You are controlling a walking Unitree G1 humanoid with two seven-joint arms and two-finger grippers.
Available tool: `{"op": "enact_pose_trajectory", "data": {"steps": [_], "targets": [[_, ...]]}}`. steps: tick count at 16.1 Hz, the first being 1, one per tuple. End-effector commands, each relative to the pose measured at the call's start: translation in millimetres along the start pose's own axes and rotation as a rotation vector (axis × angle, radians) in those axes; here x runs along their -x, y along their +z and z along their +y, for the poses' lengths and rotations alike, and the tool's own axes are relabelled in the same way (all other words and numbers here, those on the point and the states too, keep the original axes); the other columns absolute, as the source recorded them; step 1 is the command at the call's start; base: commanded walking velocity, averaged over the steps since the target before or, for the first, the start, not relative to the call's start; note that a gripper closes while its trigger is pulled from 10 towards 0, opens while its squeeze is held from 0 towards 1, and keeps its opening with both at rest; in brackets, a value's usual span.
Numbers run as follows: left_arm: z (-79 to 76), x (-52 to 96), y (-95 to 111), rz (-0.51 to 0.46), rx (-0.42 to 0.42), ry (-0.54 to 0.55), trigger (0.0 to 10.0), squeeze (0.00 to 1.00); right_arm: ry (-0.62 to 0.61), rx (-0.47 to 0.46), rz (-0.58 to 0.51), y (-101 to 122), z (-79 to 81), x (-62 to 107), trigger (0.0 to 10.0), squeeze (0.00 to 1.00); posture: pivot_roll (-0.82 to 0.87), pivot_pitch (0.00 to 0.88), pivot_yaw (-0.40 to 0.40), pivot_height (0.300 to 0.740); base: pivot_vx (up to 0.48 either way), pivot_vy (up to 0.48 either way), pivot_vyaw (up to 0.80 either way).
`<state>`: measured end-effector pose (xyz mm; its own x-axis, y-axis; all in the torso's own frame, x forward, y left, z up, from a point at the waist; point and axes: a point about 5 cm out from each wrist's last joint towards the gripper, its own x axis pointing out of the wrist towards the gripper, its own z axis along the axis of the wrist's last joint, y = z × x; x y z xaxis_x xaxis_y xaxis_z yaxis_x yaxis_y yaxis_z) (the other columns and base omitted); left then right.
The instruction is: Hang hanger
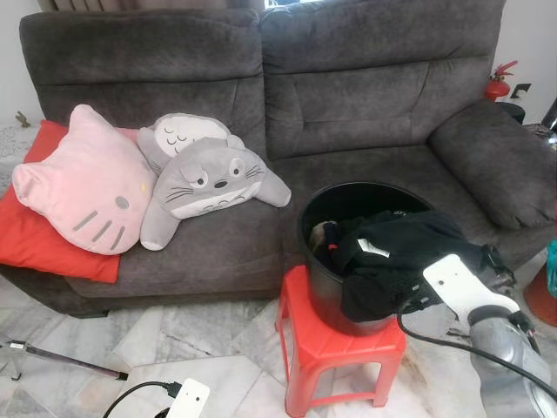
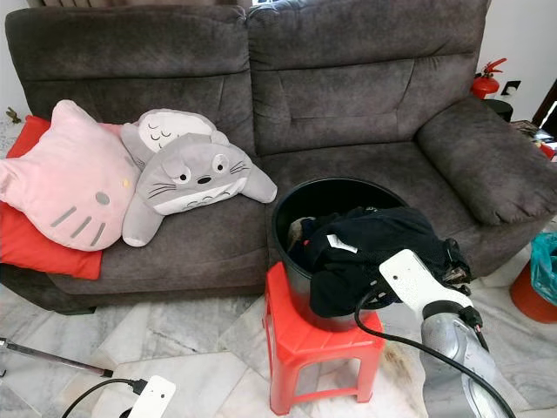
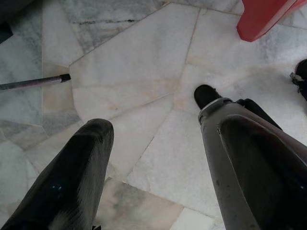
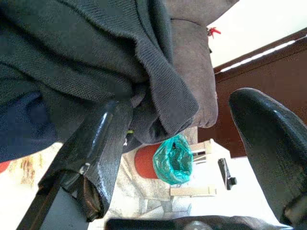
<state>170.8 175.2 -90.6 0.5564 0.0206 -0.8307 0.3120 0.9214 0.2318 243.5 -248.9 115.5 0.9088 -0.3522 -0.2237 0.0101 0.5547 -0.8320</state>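
A black bucket (image 1: 348, 190) stands on a red plastic stool (image 1: 335, 344) in front of a grey sofa (image 1: 365, 96). Dark clothes (image 1: 400, 244) are heaped in it and spill over its right rim. My right gripper (image 4: 184, 108) is at that rim, open, its fingers (image 4: 103, 139) either side of a hanging fold of dark grey knit cloth (image 4: 158, 81). In the head views its white wrist (image 1: 457, 283) sits just right of the heap. My left gripper (image 3: 158, 120) hangs low over the marble floor, open and holding nothing.
A pink cat cushion (image 1: 83, 183), a grey plush cushion (image 1: 204, 178) and a red pillow (image 1: 35, 235) lie on the sofa's left seat. A thin rod (image 1: 61, 359) lies on the floor at left. A teal bag (image 2: 544, 261) and orange tub (image 2: 531, 300) stand at right.
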Motion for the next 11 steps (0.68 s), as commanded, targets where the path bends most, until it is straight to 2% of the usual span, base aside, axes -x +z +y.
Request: {"op": "enact_pose_trajectory", "data": {"steps": [1, 11], "targets": [[0.8, 0.5, -4.4, 0.023, -0.001, 0.004, 10.0, 0.0, -0.014, -0.006, 0.004, -1.0, -2.4, -1.5, 10.0, 0.0, -0.28, 0.009, 0.064, 0.74, 0.0, 0.0, 0.0], [0.9, 0.3, -3.4, 0.02, 0.0, 0.006, 10.0, 0.0, -0.053, -0.01, -0.007, 1.0, -11.0, -7.9, 10.0, 0.0, -0.28, 0.02, 0.062, 0.74, 0.0, 0.0, 0.0]]}}
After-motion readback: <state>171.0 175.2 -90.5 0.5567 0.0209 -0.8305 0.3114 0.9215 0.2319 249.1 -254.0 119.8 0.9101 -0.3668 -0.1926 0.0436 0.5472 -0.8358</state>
